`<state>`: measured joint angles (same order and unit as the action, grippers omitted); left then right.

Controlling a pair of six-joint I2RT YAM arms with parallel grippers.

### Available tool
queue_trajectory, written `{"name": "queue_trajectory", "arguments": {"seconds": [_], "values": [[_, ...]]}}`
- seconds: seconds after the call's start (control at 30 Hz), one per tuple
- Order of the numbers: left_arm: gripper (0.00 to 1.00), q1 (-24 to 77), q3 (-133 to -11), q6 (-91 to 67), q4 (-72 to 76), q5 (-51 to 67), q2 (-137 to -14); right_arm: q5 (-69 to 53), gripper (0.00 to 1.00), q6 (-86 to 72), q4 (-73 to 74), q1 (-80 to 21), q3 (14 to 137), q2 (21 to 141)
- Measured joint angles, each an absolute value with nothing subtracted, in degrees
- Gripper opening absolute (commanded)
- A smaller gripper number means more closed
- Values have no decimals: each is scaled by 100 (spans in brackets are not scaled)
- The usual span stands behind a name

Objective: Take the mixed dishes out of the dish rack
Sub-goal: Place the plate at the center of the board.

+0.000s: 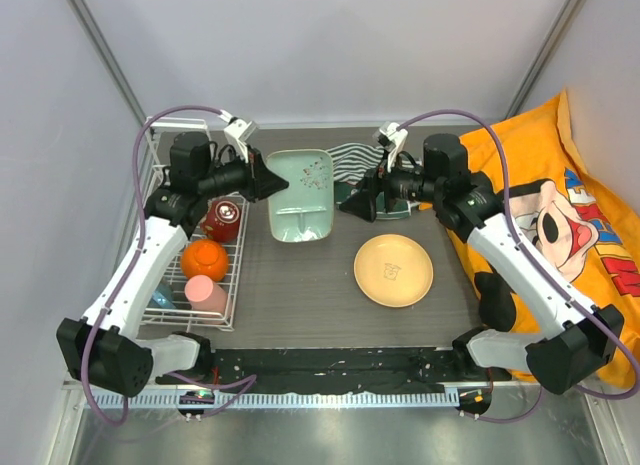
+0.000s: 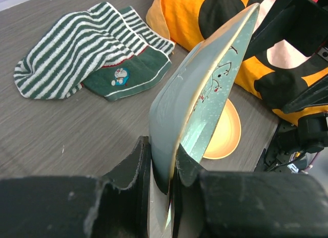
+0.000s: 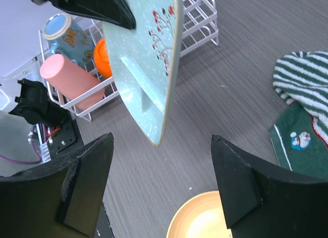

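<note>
My left gripper [image 1: 274, 184] is shut on the left edge of the pale green divided tray [image 1: 300, 195], which hangs tilted above the table beside the dish rack [image 1: 236, 285]. In the left wrist view both fingers [image 2: 141, 166] pinch the tray's rim [image 2: 205, 94]. My right gripper [image 1: 352, 207] stands open just right of the tray. In the right wrist view the tray's lower corner [image 3: 148, 69] hangs ahead of the right gripper [image 3: 163, 141], untouched. The tan plate [image 1: 393, 270] lies flat on the table. A dark red cup [image 1: 222, 220], an orange mug [image 1: 204, 259] and a pink cup [image 1: 205, 293] sit in the rack.
A striped green-white cloth [image 1: 352, 157] lies at the back behind the tray. Orange cartoon fabric [image 1: 570, 215] covers the right side under my right arm. A blue patterned cup [image 3: 64, 30] rests in the rack's near corner.
</note>
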<state>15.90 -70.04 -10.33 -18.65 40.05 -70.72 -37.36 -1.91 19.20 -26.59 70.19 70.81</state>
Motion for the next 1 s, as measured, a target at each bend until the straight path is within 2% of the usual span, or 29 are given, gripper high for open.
{"name": "queue_trajectory", "arguments": {"seconds": [0.37, 0.47, 0.6, 0.63, 0.83, 0.9, 1.0], "values": [[0, 1708, -6501, -1590, -1269, 4338, -6943, -3938, 76, -456, 1426, -2947, 7017, 7437], [0, 1719, -6403, -1697, -1140, 4429, -6908, -3929, 72, -469, 1369, -3017, 7015, 7566], [0, 1737, -6294, -1833, -980, 4567, -6820, -3922, 55, -473, 1212, -3096, 6963, 7629], [0, 1741, -6274, -1872, -943, 4598, -6796, -3916, 46, -464, 1184, -3109, 6954, 7631], [1, 1750, -6147, -2056, -716, 4727, -6713, -3990, 31, -469, 1022, -3179, 6954, 7717], [0, 1747, -6077, -2106, -635, 4735, -6713, -4005, 21, -467, 1009, -3199, 6954, 7738], [10, 1754, -6010, -2112, -541, 4661, -6711, -3911, 5, -534, 1028, -3203, 6954, 7778]]}}
